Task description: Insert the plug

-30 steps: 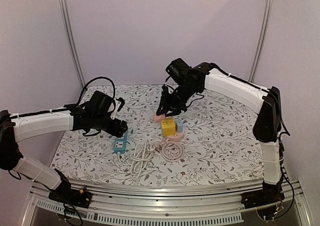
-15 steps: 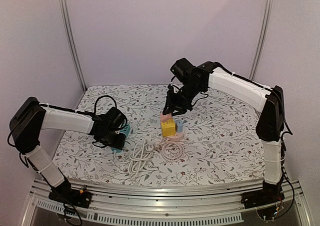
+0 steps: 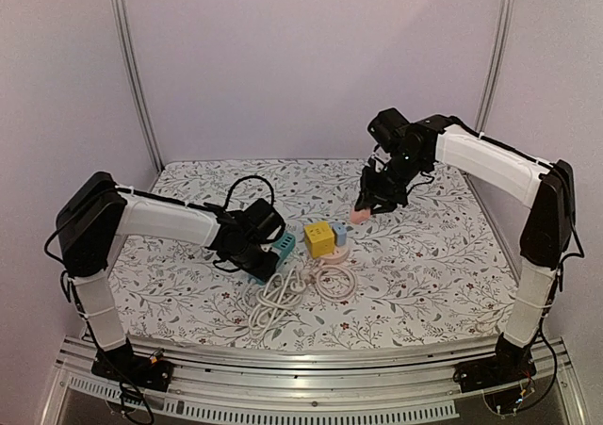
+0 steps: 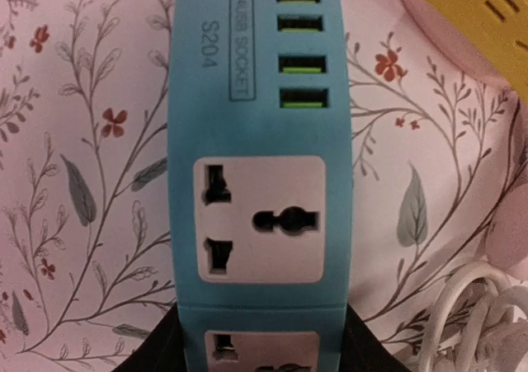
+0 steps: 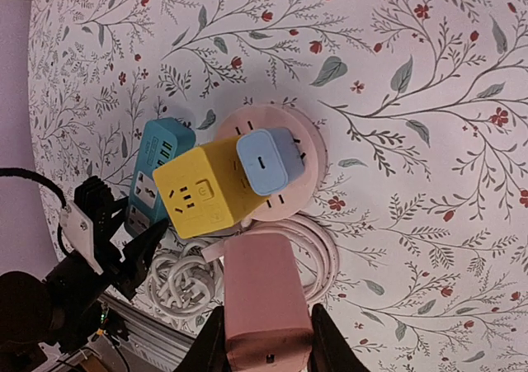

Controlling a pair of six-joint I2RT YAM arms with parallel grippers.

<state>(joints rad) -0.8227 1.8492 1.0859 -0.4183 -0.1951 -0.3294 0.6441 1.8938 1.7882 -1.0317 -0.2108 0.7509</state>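
Robotics lab booth: had plain lilac wall panels, aluminium corner posts, slotted aluminium base rail.

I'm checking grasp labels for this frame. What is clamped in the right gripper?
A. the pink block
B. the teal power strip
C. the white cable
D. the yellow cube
A: in the right wrist view the right gripper has its fingers shut on either side of the pink block, while the yellow cube stays at the round pink base and the teal power strip sits in the left gripper.
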